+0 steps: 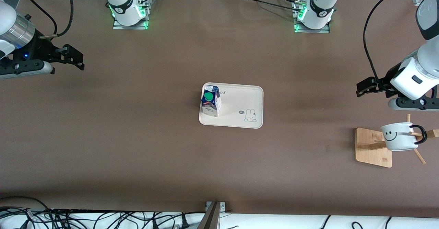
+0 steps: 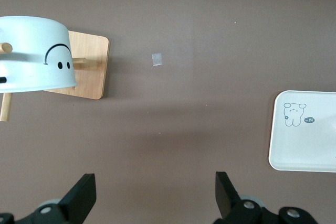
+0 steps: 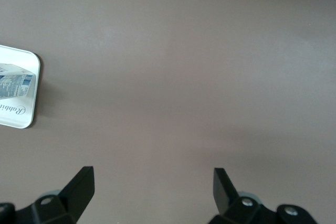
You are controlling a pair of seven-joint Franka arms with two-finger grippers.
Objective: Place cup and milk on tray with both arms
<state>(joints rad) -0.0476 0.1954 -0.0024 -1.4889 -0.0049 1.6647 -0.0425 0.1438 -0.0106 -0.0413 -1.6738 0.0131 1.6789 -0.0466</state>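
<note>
The milk [image 1: 210, 101] stands upright on the cream tray [image 1: 241, 103] at the table's middle, at the tray's end toward the right arm. The cup [image 1: 398, 136] hangs tilted by its black handle on a peg of a wooden rack at the left arm's end. My left gripper [image 1: 359, 89] is open and empty in the air over bare table beside the rack. Its wrist view shows its gripper [image 2: 156, 187], the cup [image 2: 34, 53] and a tray corner [image 2: 302, 135]. My right gripper [image 1: 81, 61] is open and empty over bare table at the right arm's end; its wrist view shows its gripper [image 3: 153, 182], the tray's corner [image 3: 23, 116] and the milk [image 3: 16, 85].
The wooden rack's square base [image 1: 372, 151] lies near the table's edge at the left arm's end, with pegs sticking out. A small pale mark [image 2: 157, 59] lies on the brown table between rack and tray. Cables run along the table's near edge.
</note>
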